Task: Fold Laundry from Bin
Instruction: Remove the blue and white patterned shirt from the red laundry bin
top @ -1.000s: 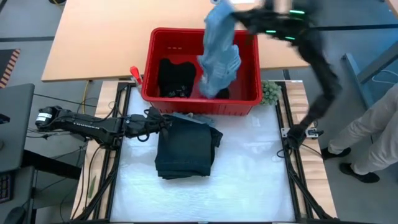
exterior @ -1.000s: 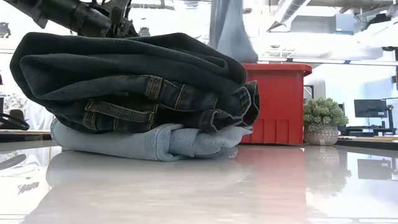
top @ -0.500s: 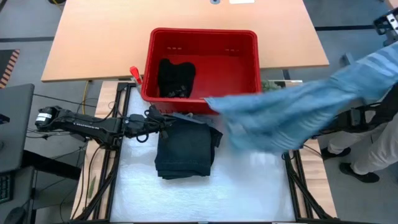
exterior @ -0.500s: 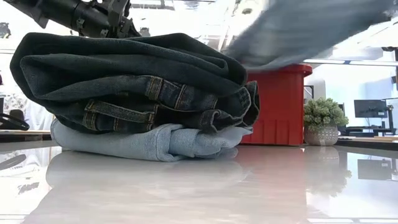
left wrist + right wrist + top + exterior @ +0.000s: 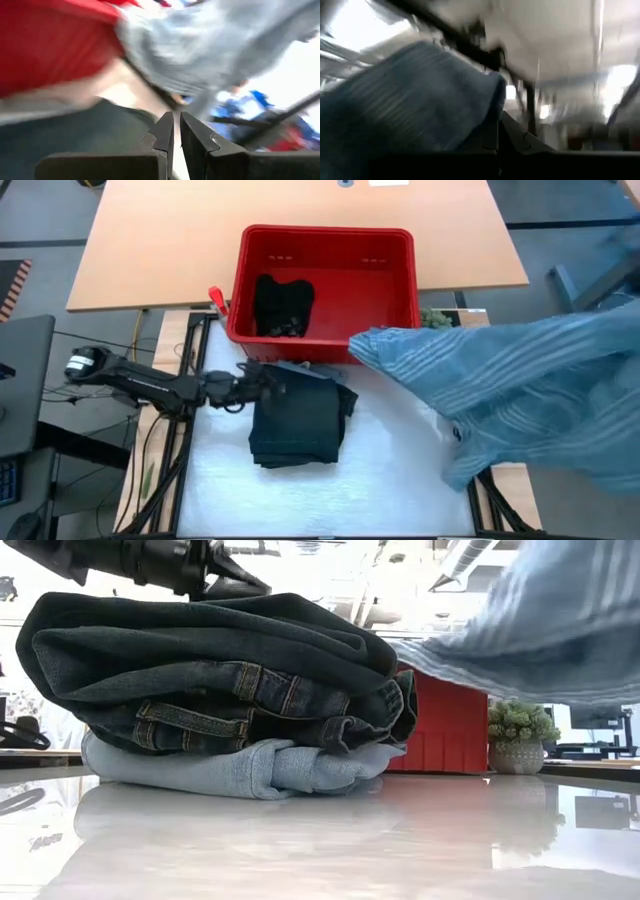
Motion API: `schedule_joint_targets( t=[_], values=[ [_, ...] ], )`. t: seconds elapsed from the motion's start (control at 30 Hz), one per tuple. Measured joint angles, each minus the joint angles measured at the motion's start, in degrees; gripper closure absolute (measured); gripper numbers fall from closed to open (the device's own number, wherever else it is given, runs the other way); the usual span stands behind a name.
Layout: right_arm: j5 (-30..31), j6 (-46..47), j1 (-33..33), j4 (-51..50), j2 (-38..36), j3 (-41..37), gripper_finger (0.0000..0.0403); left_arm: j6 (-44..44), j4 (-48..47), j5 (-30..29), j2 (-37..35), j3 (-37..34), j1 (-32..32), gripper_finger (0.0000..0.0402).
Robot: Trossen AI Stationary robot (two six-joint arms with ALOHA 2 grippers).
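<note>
Left end effector (image 5: 262, 380) clenched, empty, just above the folded stack (image 5: 297, 420). Striped shirt (image 5: 520, 395) billows from the clenched right end effector (image 5: 496, 131), past the bin (image 5: 325, 340). Light, limp; regrip at shoulders.

A folded pair of dark jeans (image 5: 215, 670) lies on top of a folded light blue garment (image 5: 250, 768), the pile sitting on the glossy white tabletop (image 5: 330, 845) at about nine o'clock from centre. A dark robot arm (image 5: 140, 560) reaches in at eleven o'clock, just above the jeans. A blue-white striped shirt (image 5: 545, 625) hangs spread in the air at two o'clock, covering the top of the red bin (image 5: 445, 730). A small potted plant (image 5: 518, 735) stands beside the bin at three o'clock.
</note>
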Motion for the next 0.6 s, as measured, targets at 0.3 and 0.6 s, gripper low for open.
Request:
schedule_joint_targets(
  t=[0.3, 0.6],
  values=[
    [2.25, -4.04, 6.24, -22.60, 4.23, -7.24, 0.0383, 7.29, 27.01, -1.64, 26.93, 11.32, -12.68, 0.0381],
    [5.23, -9.51, 15.07, -24.38, 10.18, -12.54, 0.0382, 27.20, 6.89, 1.01, 38.30, 40.49, -12.15, 0.0352]
  ],
)
